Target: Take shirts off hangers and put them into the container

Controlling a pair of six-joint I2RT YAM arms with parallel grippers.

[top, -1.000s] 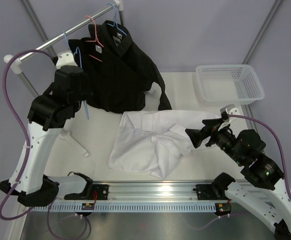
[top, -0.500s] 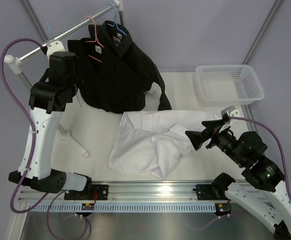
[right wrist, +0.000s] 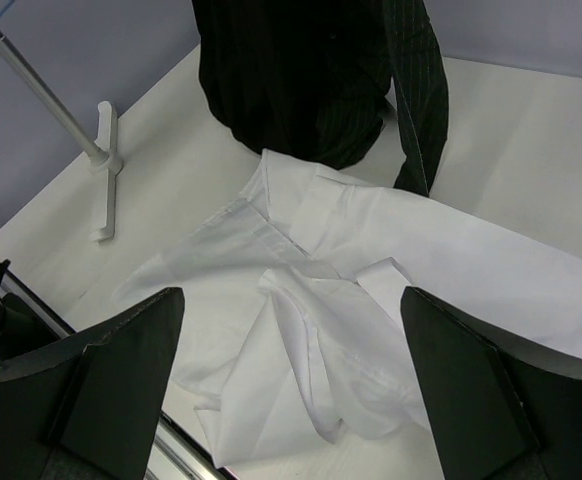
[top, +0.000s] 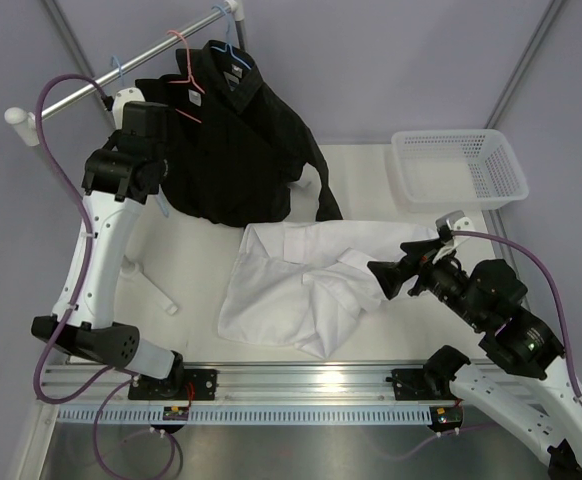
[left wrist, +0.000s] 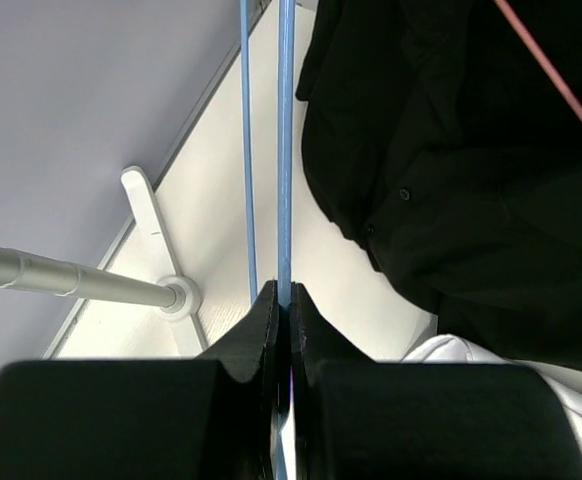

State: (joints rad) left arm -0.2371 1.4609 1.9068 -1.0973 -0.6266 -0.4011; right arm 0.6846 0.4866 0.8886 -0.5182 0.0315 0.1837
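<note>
Left wrist: left gripper (left wrist: 281,300) pinches the blue hanger (left wrist: 286,150), its wire running straight ahead. Right gripper (right wrist: 291,295) gapes empty over the white shirt (right wrist: 371,250).

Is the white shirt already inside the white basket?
No, the white shirt lies crumpled on the table, apart from the basket at the far right corner.

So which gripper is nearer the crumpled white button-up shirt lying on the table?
Right. The right gripper hovers open at the right edge of the white shirt; the left gripper is up by the silver rail, shut on a thin light blue wire hanger.
</note>
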